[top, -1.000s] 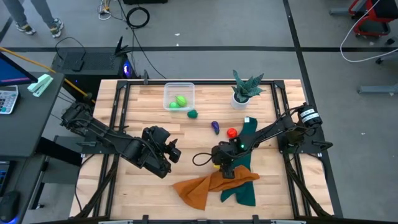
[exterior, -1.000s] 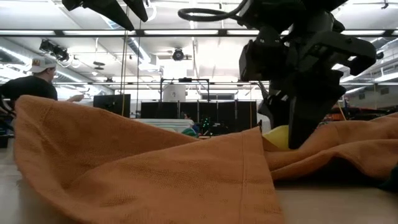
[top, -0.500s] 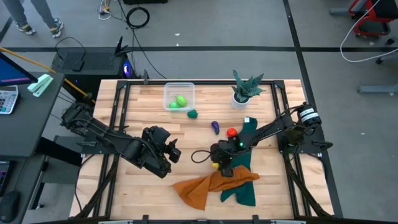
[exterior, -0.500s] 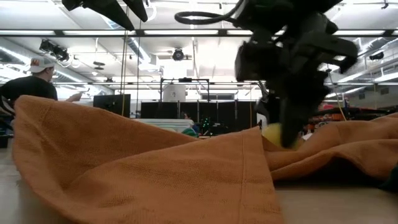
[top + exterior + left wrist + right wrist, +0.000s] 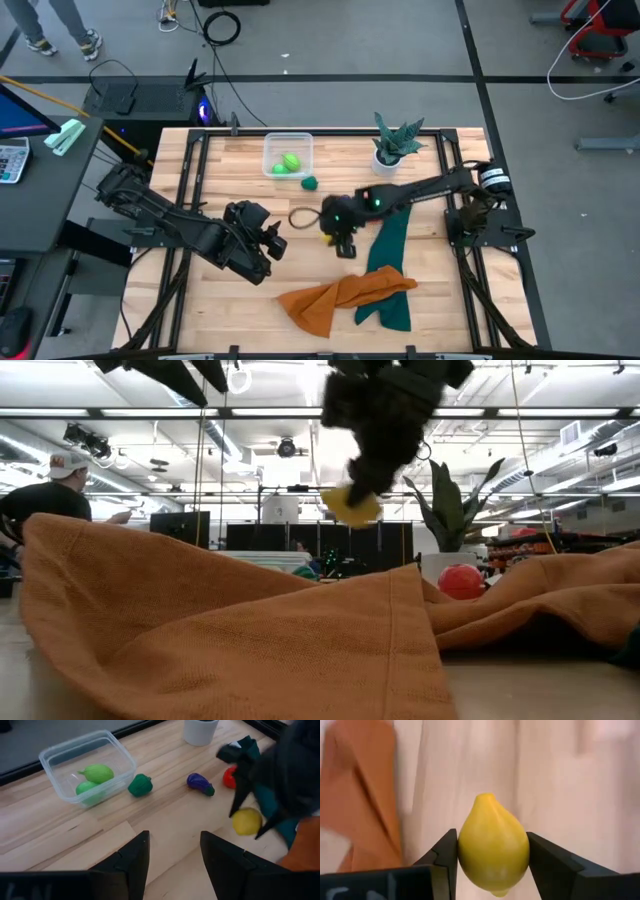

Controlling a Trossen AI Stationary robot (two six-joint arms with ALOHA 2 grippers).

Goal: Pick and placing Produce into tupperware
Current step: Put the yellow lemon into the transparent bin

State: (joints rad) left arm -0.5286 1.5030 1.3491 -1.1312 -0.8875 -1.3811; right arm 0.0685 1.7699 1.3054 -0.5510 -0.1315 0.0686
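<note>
My right gripper [image 5: 342,243] hangs above the table's middle, shut on a yellow lemon [image 5: 493,851], which the low view also shows as a lemon [image 5: 350,505] in the air. The clear tupperware [image 5: 288,156] stands at the far side with two light green pieces [image 5: 92,779] inside. A dark green piece [image 5: 310,183] lies on the wood beside it. A purple piece [image 5: 200,784] and a red piece [image 5: 229,776] lie farther right. My left gripper [image 5: 172,855] is open and empty, at the table's near left [image 5: 272,243]. My right gripper pinches the lemon between its two fingers, on its two opposite sides [image 5: 461,854] at the widest part. The fingers slant down from the table's right side. The lemon is lifted clear of table and cloths, its pointed end facing away from the wrist.
An orange cloth [image 5: 340,297] lies crumpled near the front edge, partly over a dark green cloth [image 5: 388,260]. A potted plant [image 5: 393,150] stands at the far right. A person [image 5: 45,495] shows in the room behind.
My right gripper has risen from the cloths and swung toward the table's left and far side, carrying the lemon, which is now lifted clear above the wood. My left arm has kept still.
</note>
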